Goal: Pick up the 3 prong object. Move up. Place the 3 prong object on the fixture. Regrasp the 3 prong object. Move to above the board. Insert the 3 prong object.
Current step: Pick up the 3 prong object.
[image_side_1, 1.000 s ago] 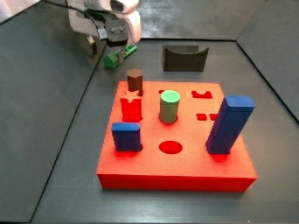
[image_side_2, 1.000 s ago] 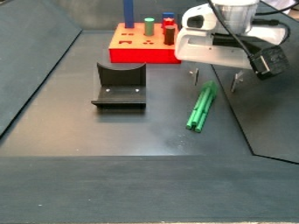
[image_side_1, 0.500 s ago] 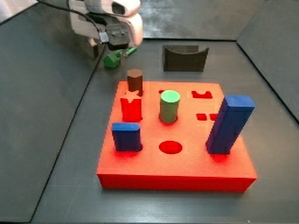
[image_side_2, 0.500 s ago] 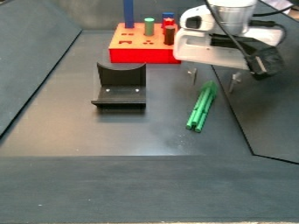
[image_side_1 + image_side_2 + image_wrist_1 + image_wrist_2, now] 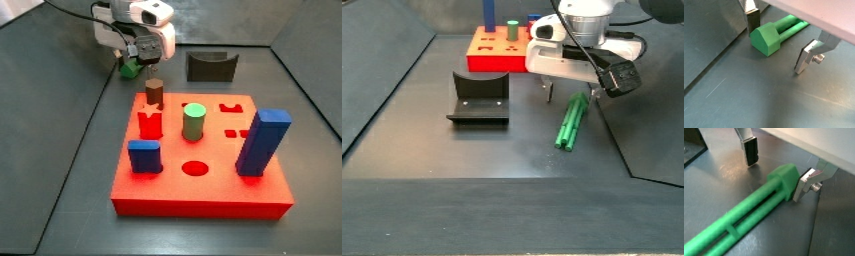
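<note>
The 3 prong object point(image 5: 573, 122) is a long slim green peg lying flat on the dark floor. Its end shows in both wrist views point(image 5: 767, 40) point(image 5: 754, 220). My gripper point(image 5: 567, 92) hangs low over the peg's far end, open. In both wrist views point(image 5: 779, 39) point(image 5: 777, 169) the silver fingers point(image 5: 808, 56) stand on either side of that end, one finger point(image 5: 803, 185) very close to it. In a side view the gripper point(image 5: 130, 62) hides most of the peg point(image 5: 128, 71). The fixture point(image 5: 478, 100) point(image 5: 211, 66) stands empty. The red board point(image 5: 201, 190) point(image 5: 492, 52) lies apart.
The board bears a tall blue peg point(image 5: 263, 140), a short blue peg point(image 5: 143, 155), a round green cylinder point(image 5: 194, 122), a red peg point(image 5: 151, 123) and a brown peg point(image 5: 154, 92). Dark walls point(image 5: 80, 110) slope up round the floor.
My gripper has shifted sideways along the floor and turned a little over the peg's end. The peg, fixture and board have not moved.
</note>
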Controlling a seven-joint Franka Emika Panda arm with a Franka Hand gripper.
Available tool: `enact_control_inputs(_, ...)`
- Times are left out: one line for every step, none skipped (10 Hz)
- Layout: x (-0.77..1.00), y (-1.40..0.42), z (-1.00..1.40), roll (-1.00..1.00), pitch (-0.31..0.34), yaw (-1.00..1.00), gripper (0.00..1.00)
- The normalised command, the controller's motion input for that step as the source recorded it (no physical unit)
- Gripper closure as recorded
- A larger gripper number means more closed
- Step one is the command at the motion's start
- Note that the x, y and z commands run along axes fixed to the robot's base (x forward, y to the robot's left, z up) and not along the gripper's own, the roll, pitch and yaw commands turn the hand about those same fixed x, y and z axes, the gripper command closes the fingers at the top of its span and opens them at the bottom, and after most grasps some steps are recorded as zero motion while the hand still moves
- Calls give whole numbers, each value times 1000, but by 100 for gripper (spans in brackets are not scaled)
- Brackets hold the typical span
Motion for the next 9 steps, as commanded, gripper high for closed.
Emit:
enact_control_inputs(0, 3, -46, 0, -13, 43, 0)
enact_control_inputs(-57, 31, 0, -20, -29, 3, 0)
enact_control_inputs(-23, 0, -209, 24, -51, 17, 0)
enact_control_inputs(-180, 0, -731, 81, -173, 14, 0)
enact_control_inputs(-69, 0, -540, 64, -110, 3, 0)
enact_control_inputs(0, 0, 0, 0, -14, 0, 0)
enact_control_inputs(0, 0, 0, 0, 0, 0, 0)
enact_control_inputs(0, 0, 0, 0, 0, 0, 100)
enact_control_inputs(0, 0, 0, 0, 0, 0, 100)
